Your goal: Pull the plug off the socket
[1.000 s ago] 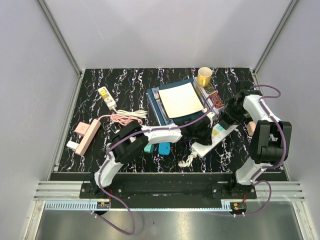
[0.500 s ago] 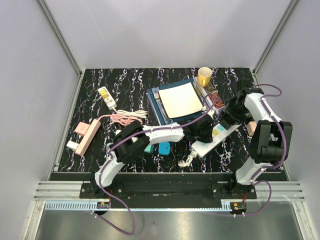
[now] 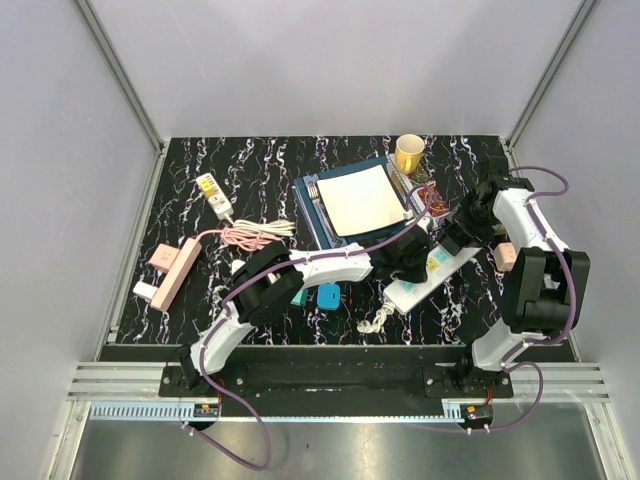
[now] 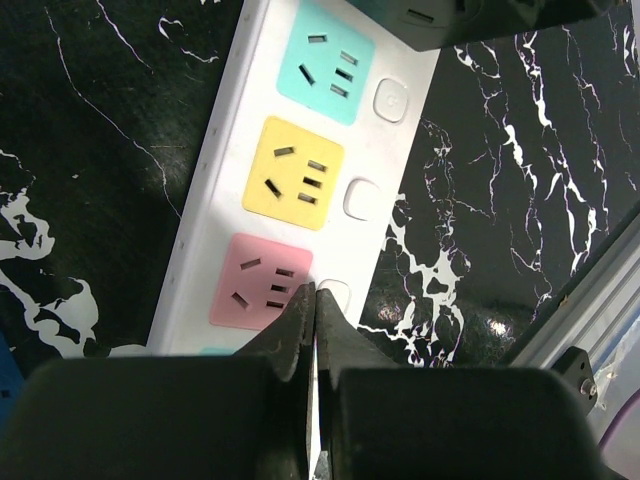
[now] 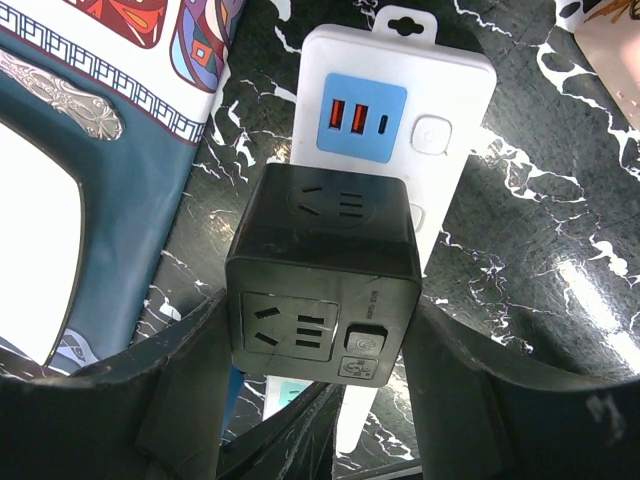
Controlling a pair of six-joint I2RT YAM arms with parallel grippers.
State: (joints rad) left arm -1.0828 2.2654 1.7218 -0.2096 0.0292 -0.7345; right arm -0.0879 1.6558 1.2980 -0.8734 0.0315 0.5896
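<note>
my right hand (image 5: 318,310) is clamped on the black cube-shaped plug adapter (image 5: 325,250), with one finger on each side. the contact looks firm, though the wrist view is not clear enough to be sure. the adapter is off and held just above the long white plastic power strip (image 5: 465,90), which lies on the black marbled table (image 5: 540,260). my left hand (image 4: 315,300) is closed together, and its tip rests on the strip just beside the pink socket (image 4: 255,285). so the pull itself is done. next, i think the right hand should carry the adapter clear of the strip. meanwhile the left one no longer needs to press the strip down.
</note>
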